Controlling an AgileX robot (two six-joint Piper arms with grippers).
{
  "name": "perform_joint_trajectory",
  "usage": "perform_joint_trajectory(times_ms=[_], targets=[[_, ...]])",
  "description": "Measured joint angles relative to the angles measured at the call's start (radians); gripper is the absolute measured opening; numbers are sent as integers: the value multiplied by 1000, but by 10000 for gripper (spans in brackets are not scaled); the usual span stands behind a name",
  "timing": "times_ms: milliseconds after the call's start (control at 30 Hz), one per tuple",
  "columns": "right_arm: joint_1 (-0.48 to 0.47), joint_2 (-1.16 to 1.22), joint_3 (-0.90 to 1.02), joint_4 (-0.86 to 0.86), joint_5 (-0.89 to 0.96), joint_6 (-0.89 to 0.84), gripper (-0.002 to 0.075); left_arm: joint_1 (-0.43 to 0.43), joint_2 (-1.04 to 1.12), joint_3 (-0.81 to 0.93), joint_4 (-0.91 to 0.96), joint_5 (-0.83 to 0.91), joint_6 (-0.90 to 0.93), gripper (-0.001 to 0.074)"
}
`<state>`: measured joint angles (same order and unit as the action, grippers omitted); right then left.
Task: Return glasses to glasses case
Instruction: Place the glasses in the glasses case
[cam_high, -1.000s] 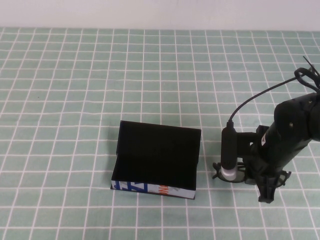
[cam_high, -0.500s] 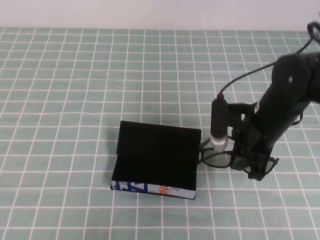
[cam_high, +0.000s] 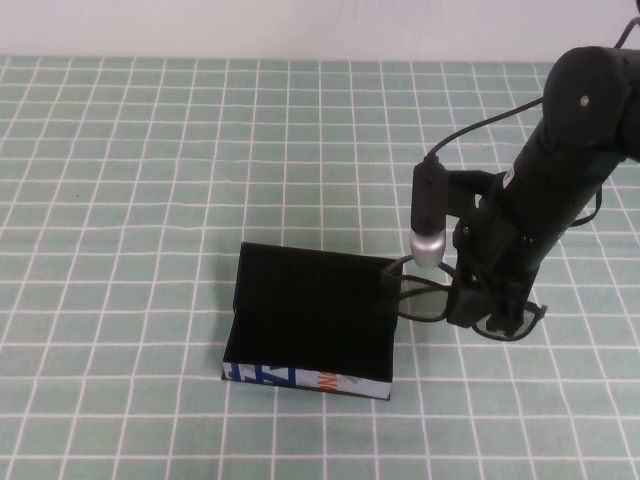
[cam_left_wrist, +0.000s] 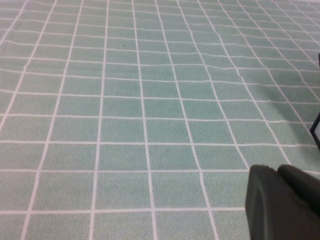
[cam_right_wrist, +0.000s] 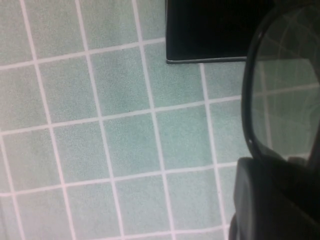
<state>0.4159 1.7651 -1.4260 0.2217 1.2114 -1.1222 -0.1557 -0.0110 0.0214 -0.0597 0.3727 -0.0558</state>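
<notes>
The glasses case (cam_high: 310, 312) lies open on the table, lid raised at the back, with a black interior and a blue, white and orange front. My right gripper (cam_high: 482, 308) hangs just right of the case, shut on the glasses (cam_high: 422, 305). They are black-framed and held above the cloth, their left end at the case's right wall. In the right wrist view one lens rim (cam_right_wrist: 248, 100) shows beside my right gripper (cam_right_wrist: 280, 200), with a corner of the case (cam_right_wrist: 215, 30) beyond. My left gripper (cam_left_wrist: 277, 172) shows only in its wrist view, shut and empty over bare cloth.
A green cloth with a white grid (cam_high: 150, 200) covers the whole table. A white wall runs along the far edge. A small camera (cam_high: 430, 215) with a cable sticks out from the right arm above the glasses.
My right arm has lifted the glasses off the cloth and carried them left and away from me, up to the case's right side. The case has not moved.
</notes>
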Motion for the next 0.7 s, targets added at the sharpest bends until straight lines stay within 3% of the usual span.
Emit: perform_joint_trajectory(times_ms=[233, 700], targets=[[0, 8, -11, 67, 2, 6, 76, 0, 0, 0, 0, 0, 0, -2], [14, -105, -44, 213, 11, 244, 76, 0, 0, 0, 0, 0, 0, -2]])
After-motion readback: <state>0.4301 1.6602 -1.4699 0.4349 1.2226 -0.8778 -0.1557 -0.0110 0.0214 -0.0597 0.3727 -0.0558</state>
